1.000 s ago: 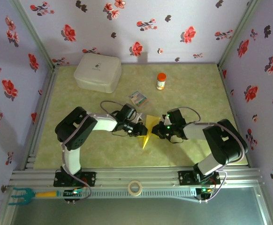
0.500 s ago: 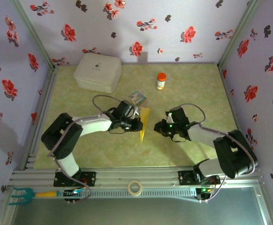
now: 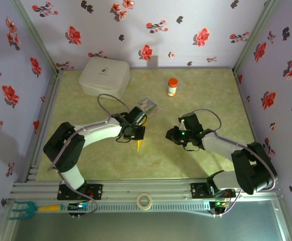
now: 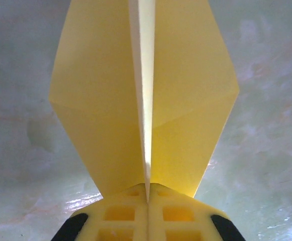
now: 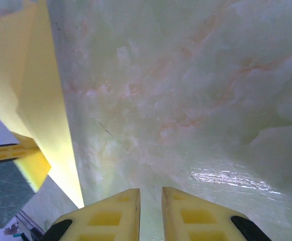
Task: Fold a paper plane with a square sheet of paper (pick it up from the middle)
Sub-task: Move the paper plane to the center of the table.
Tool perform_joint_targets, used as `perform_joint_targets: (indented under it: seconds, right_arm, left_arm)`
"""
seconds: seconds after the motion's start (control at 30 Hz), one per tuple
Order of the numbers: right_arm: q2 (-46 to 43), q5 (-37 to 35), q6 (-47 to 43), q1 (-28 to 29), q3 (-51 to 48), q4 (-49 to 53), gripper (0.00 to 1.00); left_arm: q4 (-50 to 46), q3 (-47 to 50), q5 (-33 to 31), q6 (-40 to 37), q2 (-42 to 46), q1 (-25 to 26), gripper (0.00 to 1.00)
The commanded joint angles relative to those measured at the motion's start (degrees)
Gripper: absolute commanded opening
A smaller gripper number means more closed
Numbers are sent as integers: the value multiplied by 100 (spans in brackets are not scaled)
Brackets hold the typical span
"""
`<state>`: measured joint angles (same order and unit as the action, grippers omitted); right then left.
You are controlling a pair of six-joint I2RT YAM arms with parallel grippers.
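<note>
Two robot arms are pictured reaching in over a pale green marbled table. Nearest the camera, a roll of tape is seen on the metal rail between the arm bases, with a teal-headed tool laid at the rail's left end. Farther in, near the table's middle, the yellow paper plane is held by the left gripper, its pointed end turned toward the near edge. From the left wrist, the left gripper is shown with its fingers pressed together on the centre crease of the paper plane, a folded flap spreading to each side; whether the paper touches the table cannot be told. Just to the right and apart from it, the right gripper is seen low over the table. Its wrist view shows the right gripper parted by a narrow gap with nothing between, and the paper plane at the left. Beyond lie a small printed packet, an orange-capped bottle and, at the far left, a white box.
</note>
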<state>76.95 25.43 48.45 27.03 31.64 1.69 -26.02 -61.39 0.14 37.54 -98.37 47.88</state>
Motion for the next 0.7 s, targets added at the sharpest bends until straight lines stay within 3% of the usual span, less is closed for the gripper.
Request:
perform_joint_targets:
  seconds: [0.0,0.67]
  right_arm:
    - [49,-102,-46,29,167,147,20]
    - [248,-56,-28,23,189,68,20]
  left_arm:
    - [-314,-137,-130,6,-159,98,4]
    - [-334,-260,-24,-91,-477,169,16]
